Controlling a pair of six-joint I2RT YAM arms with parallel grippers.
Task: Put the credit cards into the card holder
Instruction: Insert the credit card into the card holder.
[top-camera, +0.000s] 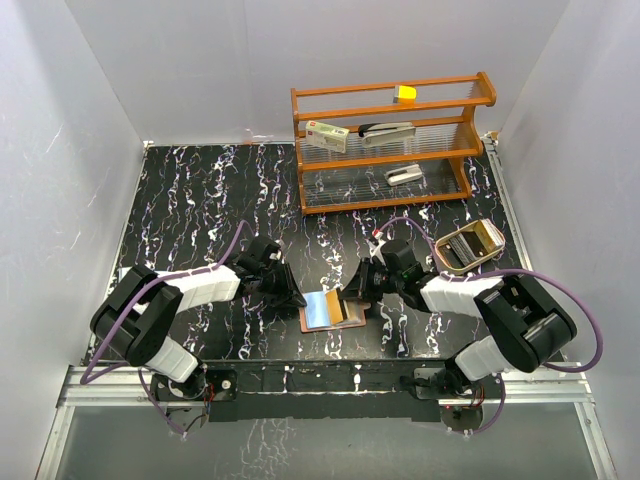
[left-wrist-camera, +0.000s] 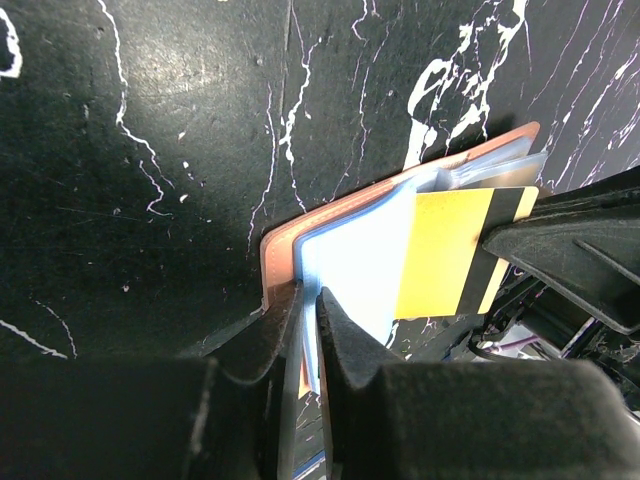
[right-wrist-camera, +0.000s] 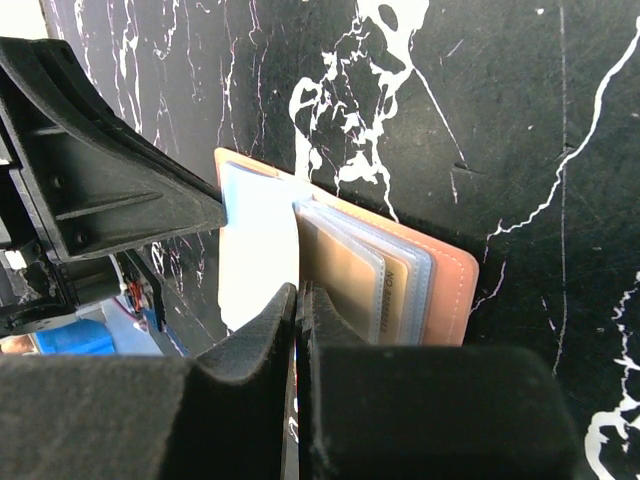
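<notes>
The reddish-brown card holder (top-camera: 318, 327) lies open on the black marbled table between my grippers. My left gripper (top-camera: 297, 298) is shut on the edge of its light blue sleeve (left-wrist-camera: 360, 260), above the brown cover (left-wrist-camera: 330, 215). My right gripper (top-camera: 360, 297) is shut on an orange card (top-camera: 350, 312) with a black stripe (left-wrist-camera: 445, 250), whose end lies over the blue sleeve. In the right wrist view this card is edge-on between my fingers (right-wrist-camera: 270, 330). Tan cards (right-wrist-camera: 345, 275) sit in clear sleeves over the cover (right-wrist-camera: 455, 290). The left jaws are closed, with the sleeve between them.
A wooden rack (top-camera: 390, 140) stands at the back right with a white packet (top-camera: 326, 133), a yellow block (top-camera: 405, 94) and metal items. A tan tray (top-camera: 470, 245) sits behind my right arm. White walls enclose the table.
</notes>
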